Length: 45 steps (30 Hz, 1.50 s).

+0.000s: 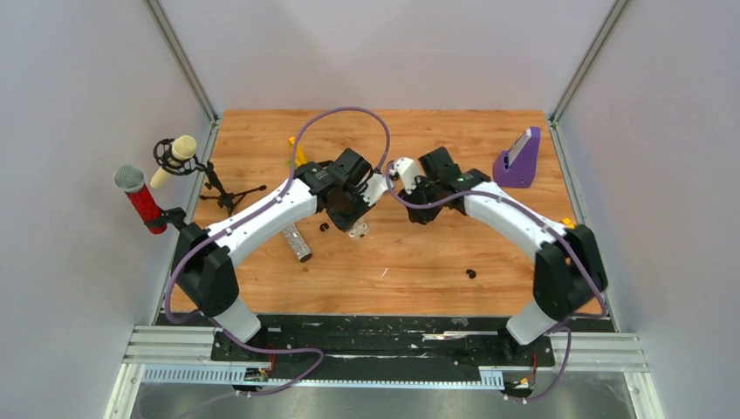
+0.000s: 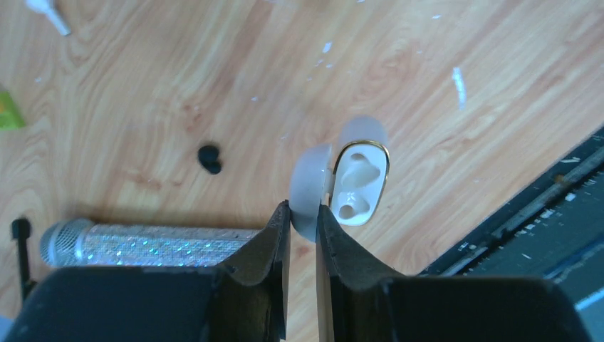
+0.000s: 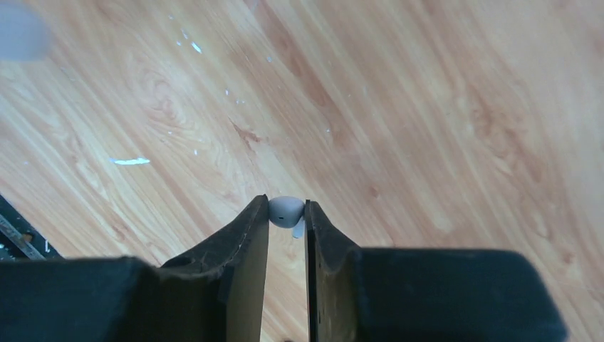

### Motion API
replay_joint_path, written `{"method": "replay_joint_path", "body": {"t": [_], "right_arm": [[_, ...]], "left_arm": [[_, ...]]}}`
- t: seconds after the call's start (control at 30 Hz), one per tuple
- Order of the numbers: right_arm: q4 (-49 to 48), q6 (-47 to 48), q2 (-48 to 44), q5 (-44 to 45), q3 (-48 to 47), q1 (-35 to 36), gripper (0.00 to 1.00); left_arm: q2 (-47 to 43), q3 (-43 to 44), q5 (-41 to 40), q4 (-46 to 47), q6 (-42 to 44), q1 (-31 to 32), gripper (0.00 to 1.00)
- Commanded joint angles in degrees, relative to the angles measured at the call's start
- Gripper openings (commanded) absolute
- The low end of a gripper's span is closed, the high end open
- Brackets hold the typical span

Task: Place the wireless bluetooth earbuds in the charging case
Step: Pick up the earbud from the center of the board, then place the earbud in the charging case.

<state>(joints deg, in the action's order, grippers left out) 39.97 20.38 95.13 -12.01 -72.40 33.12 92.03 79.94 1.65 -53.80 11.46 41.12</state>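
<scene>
Right there, the white earbud (image 3: pixel 285 211), a smooth glossy little bulb with its short stem poking down, is pinched between the matte black fingertips of the right gripper (image 3: pixel 287 214), jaws drawn in narrow around it, held above the wood out in the middle of the surface. Just across from it the left gripper (image 2: pixel 304 215) is clamped almost shut on the frosted, rounded lid (image 2: pixel 311 187) of the charging case (image 2: pixel 360 182). The case hangs open in the air, a white pebble shape with a thin gold rim and two moulded hollows facing out. Below, on the warm, grainy wooden table (image 1: pixel 419 262), a black earbud (image 2: pixel 209 159) sits like a small rounded bean just beside a glittery silver microphone (image 2: pixel 142 244) with a mesh head, left of the middle. The other black earbud (image 1: pixel 472 274) lies alone toward the near edge, right of centre. A second white earbud (image 2: pixel 50 13) rests on the wood at the rim of the left wrist view, and a thin white sliver (image 2: pixel 459 82) lies among the pale flecks. A purple stand (image 1: pixel 519 159) occupies the far right corner; a red microphone (image 1: pixel 140 196) and a cream microphone (image 1: pixel 174 157) stand at the left edge.
</scene>
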Motion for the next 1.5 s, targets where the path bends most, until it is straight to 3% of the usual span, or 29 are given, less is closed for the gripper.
{"method": "replay_joint_path", "body": {"t": [0.0,0.23,0.5,1.47], "right_arm": [[-15.7,5.74,-13.36,-10.93,7.49,-1.78,0.01],[-21.66,4.91,-23.57,-21.26,11.85,-2.01,0.0],[-24.87,4.29,-29.22,-29.74,15.65,-1.84,0.01],[-28.14,8.01,-23.46,-24.32,18.28,4.3,0.0]], "left_arm": [[1.46,2.72,4.86,0.75,1.08,0.45,0.16],[5.37,8.94,12.11,-2.08,2.01,0.45,0.16],[8.24,14.59,21.2,-4.18,1.19,0.45,0.16],[5.35,13.62,19.56,-4.07,-0.63,2.19,0.17]]}}
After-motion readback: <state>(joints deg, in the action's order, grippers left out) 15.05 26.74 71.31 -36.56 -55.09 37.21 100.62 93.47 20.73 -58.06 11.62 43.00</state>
